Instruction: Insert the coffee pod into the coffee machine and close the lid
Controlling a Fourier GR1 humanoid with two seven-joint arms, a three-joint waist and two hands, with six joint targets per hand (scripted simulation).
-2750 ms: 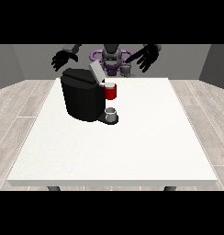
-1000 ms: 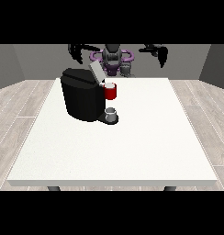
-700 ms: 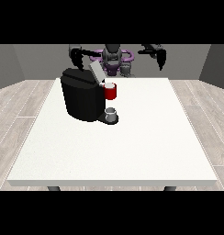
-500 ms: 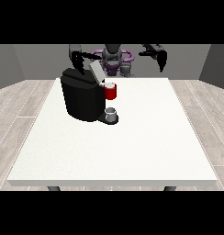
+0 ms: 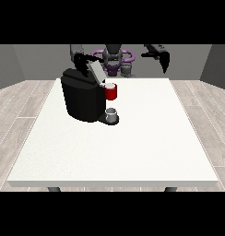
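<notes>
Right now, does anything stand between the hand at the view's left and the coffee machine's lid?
Nothing visible does. The hand at the view's left is right at the raised lid of the coffee machine.

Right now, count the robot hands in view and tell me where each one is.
2. One hand is at the view's left, just behind the black coffee machine, by its raised lid. The other hand hangs at the view's right, beyond the table's far edge.

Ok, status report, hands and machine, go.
Robot hand at view's left at the raised lid of the machine. Robot hand at view's right up, holding nothing. Red pod holder over the cup. Nothing blocking.
</notes>
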